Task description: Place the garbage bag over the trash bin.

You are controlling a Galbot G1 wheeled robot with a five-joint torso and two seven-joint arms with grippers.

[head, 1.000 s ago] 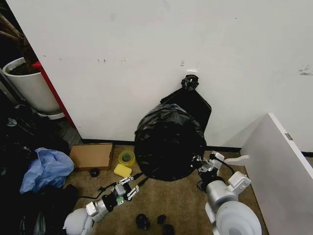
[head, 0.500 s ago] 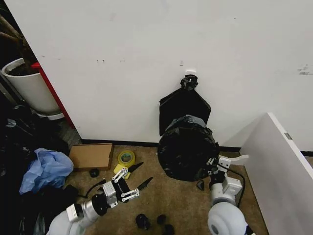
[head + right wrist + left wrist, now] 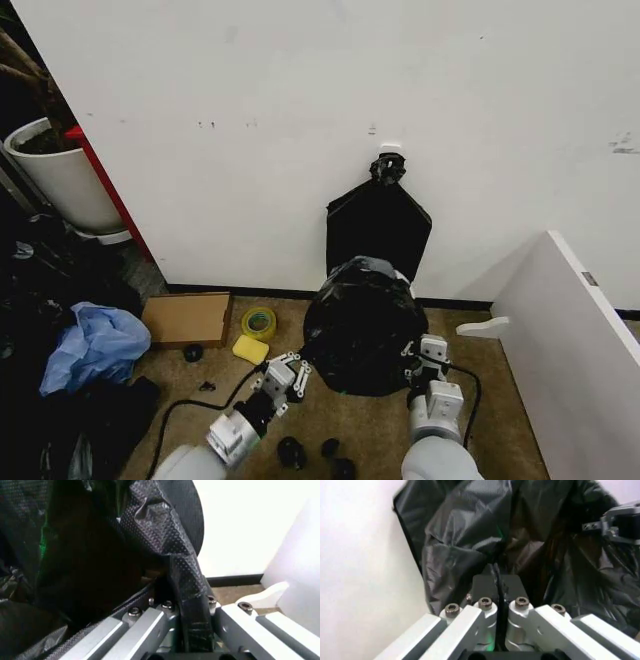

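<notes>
- Nearest the robot, the left gripper (image 3: 290,372) reaches in low from the left side; in the left wrist view its fingers (image 3: 485,609) are pressed together with a thin fold of the black film pinched between them.
- The right gripper (image 3: 428,352) sits at the bag's right edge; the right wrist view shows its fingers (image 3: 200,611) closed on a strip of the textured plastic.
- Between the two grippers stands the garbage bag (image 3: 362,322), a glossy, wrinkled black sack on the brown floor just in front of the wall, held at both sides by its open rim.
- The trash bin (image 3: 400,275) cannot be made out: only a sliver of white wall peeks out at the bag's upper right, and the sack does not appear to be draped over anything yet.
- As a judgement, the task is under way: the bag is held open between the grippers, but is not seen to cover the bin. What seems left is bringing the bag over the bin, drawing the hem down evenly and letting go; how low the film reaches at the back cannot be seen.
- Loose black scraps (image 3: 318,452) lie on the floor close by; a yellow sponge (image 3: 251,348) and a tape roll (image 3: 259,322) sit to the left.
- Farthest back, a flat black bundle (image 3: 379,222) hangs on the white wall (image 3: 300,120) behind the bag.
</notes>
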